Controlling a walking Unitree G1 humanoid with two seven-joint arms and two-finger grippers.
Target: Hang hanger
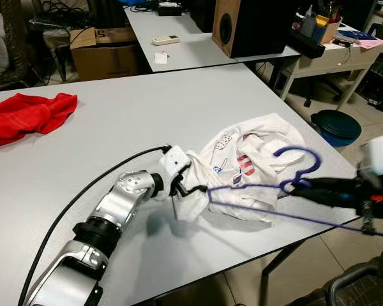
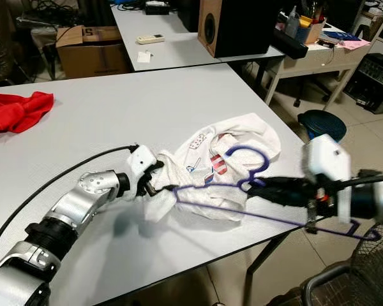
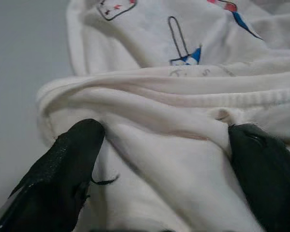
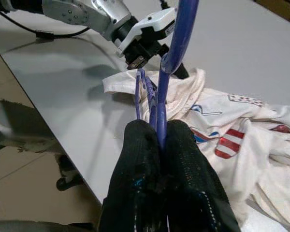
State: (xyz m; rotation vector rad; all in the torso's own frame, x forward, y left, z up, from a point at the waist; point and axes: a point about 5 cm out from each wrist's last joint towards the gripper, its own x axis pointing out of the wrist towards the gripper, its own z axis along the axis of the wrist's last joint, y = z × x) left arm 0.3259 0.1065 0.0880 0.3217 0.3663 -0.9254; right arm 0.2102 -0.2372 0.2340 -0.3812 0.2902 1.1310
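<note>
A white printed shirt (image 1: 255,159) lies crumpled near the right front corner of the grey table (image 1: 115,127). My left gripper (image 1: 177,185) is at the shirt's left edge, open, its fingers (image 3: 77,150) wide apart over the cloth. My right gripper (image 1: 290,189) reaches in from the right and is shut on a purple wire hanger (image 1: 262,186) just below its hook (image 1: 300,156). One end of the hanger lies against the shirt close to the left gripper; the other end sticks out past the table edge. In the right wrist view the fingertips (image 4: 140,145) clamp the hanger's neck.
A red cloth (image 1: 25,115) lies at the table's left edge. Behind stand a second table with a remote (image 1: 166,39), a black speaker (image 1: 249,25) and a cardboard box (image 1: 105,51). A dark round bin (image 1: 336,125) and a chair frame (image 1: 364,280) stand to the right.
</note>
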